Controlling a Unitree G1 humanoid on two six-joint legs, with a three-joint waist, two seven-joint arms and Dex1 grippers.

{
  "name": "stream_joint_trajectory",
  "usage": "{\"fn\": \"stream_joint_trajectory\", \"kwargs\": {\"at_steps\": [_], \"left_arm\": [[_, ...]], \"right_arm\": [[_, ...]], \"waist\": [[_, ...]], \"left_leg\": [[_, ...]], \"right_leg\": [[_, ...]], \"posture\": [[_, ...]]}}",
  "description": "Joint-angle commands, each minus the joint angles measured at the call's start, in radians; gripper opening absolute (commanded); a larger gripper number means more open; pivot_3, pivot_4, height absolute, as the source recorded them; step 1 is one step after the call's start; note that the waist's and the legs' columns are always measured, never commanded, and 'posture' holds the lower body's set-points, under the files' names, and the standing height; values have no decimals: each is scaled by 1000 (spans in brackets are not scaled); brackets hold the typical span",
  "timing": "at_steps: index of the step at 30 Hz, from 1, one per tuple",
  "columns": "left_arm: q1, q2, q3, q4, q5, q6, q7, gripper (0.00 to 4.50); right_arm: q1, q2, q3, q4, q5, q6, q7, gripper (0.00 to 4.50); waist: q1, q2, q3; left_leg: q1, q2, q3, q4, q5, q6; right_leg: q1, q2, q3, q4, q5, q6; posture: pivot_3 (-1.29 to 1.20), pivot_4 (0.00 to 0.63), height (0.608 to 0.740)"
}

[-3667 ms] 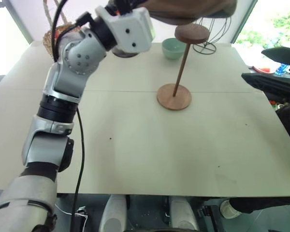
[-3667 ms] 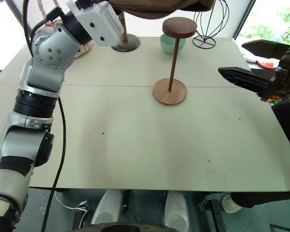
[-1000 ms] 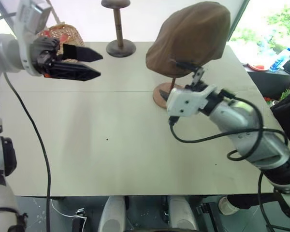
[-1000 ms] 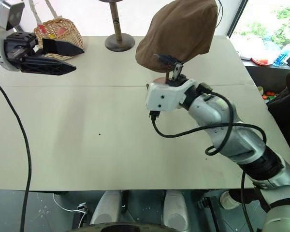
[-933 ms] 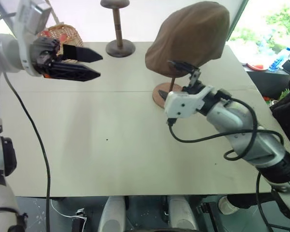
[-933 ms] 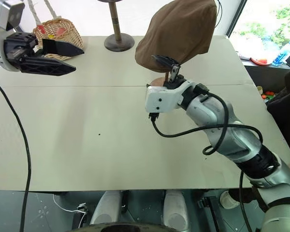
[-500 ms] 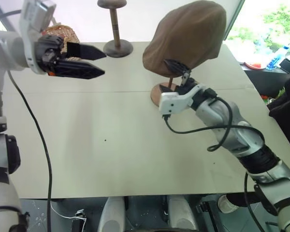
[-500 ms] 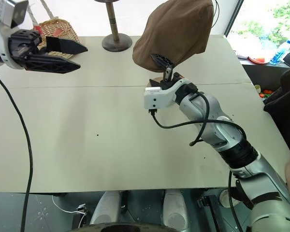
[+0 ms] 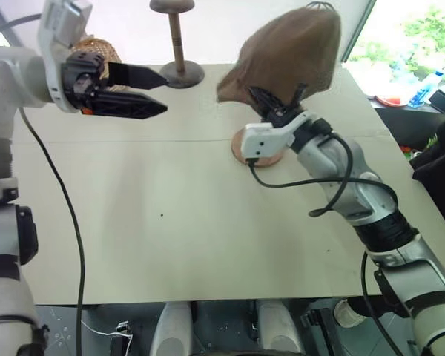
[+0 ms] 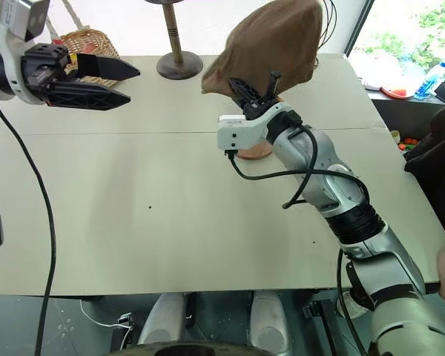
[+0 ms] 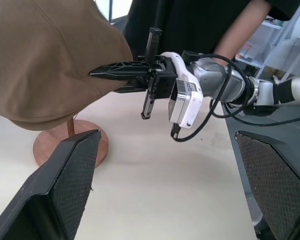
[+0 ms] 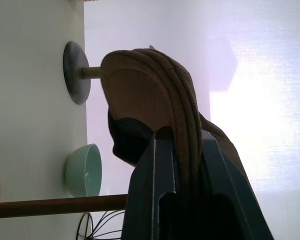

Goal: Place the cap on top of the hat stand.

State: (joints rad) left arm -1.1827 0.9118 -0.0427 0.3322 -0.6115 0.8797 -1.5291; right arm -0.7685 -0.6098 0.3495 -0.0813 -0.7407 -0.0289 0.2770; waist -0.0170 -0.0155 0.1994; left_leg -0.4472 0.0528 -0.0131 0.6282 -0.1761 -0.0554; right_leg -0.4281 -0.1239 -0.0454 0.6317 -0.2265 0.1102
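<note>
While your right hand (image 10: 254, 90) pinches the lower edge of the cap (image 10: 271, 48), which drapes over the hat stand (image 10: 256, 150) on the surface (image 10: 133, 200), your left hand (image 10: 111, 83) hangs wide open and empty, well apart.

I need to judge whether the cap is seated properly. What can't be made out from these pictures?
- Hat stand: its top disc lies under the cap in both eye views, so seating is unclear.
- Right claw, shut on the cap's edge: fabric hides the pads' contact.
- Wire frame behind: mostly covered by the cap.
</note>
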Motion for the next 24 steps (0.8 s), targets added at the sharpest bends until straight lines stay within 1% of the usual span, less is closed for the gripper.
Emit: {"fn": "stream_joint_trajectory", "kwargs": {"at_steps": [1, 4, 7, 12, 15, 17, 21, 24], "left_arm": [[-6, 6, 42, -13, -1, -17, 7, 4500], [-1, 5, 42, -11, 1, -25, 10, 4500], [0, 1, 45, -10, 1, -29, 18, 4500], [2, 3, 54, -10, 1, -27, 22, 4500], [7, 3, 59, -19, -1, -25, 33, 4500], [9, 4, 64, -25, -4, -22, 40, 4500], [9, 8, 74, -32, -7, -18, 53, 4500], [14, 14, 81, -43, -10, -15, 64, 4500]], "right_arm": [[-31, -17, -86, -80, 26, -24, 5, 265], [-45, -29, -127, -96, 58, -54, 9, 265], [-65, -33, -185, -109, 136, -104, 11, 265], [-91, -23, -276, -59, 316, -174, 29, 265], [-133, -45, -308, 49, 431, -285, 60, 265], [-158, -66, -311, 136, 498, -414, 93, 265], [-177, -93, -303, 288, 571, -599, 150, 265], [-159, -107, -303, 343, 610, -696, 188, 265]], "waist": [[1, 0, 0], [2, 0, 0], [2, 0, 0], [0, 0, 0], [-1, 0, 0], [-1, 0, 0], [-2, 0, 0], [-3, 0, 0]], "left_leg": [[0, 0, 0, 0, 0, 0], [0, 0, 0, 0, 0, 0], [0, 0, 0, 0, 0, 0], [0, 0, 0, 0, 0, 0], [1, 0, 0, 0, 0, 0], [1, 0, 0, 0, 0, 0], [2, 0, 0, -1, 0, 0], [2, 0, 0, -1, 0, 0]], "right_leg": [[0, 0, 0, 0, 0, 0], [0, 0, 0, 0, 0, 0], [0, 0, 0, 0, 0, 0], [0, 0, 0, 0, 0, 1], [1, 0, 0, 0, 2, 3], [1, 0, 0, 0, 2, 3], [1, 0, 0, 0, 2, 3], [1, 0, 0, 0, 2, 3]], "posture": [[0, 150, 728], [0, 150, 728], [0, 150, 728], [0, 150, 728], [0, 150, 728], [0, 150, 728], [0, 150, 728], [0, 150, 728]]}}
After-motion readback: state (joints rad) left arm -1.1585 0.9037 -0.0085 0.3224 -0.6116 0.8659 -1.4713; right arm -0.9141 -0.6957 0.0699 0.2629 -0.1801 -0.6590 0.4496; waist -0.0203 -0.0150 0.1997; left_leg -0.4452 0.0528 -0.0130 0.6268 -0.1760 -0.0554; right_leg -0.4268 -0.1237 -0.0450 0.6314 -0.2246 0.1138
